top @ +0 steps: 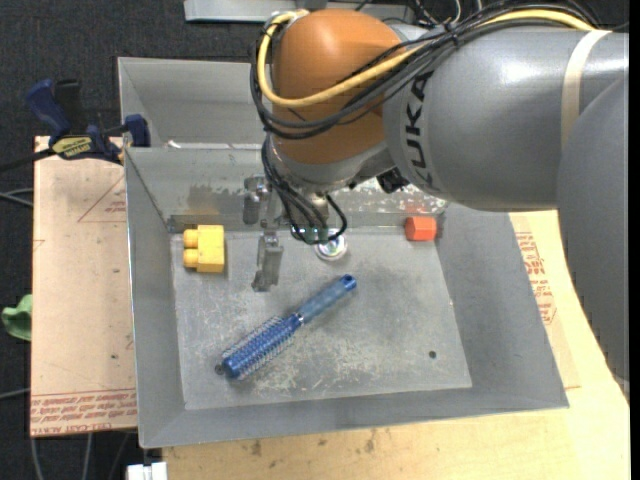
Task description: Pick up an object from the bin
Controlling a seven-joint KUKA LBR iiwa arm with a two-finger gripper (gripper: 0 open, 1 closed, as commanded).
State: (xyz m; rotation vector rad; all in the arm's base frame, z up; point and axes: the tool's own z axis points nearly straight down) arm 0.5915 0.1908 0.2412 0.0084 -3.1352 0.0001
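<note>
My gripper (pixel 298 256) hangs under the orange wrist cover over the middle of the bin, towards the back. It is open, with one grey finger (pixel 267 263) on the left and the other tip half hidden by cables on the right, and nothing between them. A blue brush (pixel 290 326) with a bristled head lies slantwise on the floor just in front of the gripper. A yellow toy block (pixel 204 248) sits to the left of the left finger, apart from it.
A small orange block (pixel 421 228) rests at the back right of the bin floor. The arm and its cover hang over the bin's back and right side. Bare floor lies at the front right.
</note>
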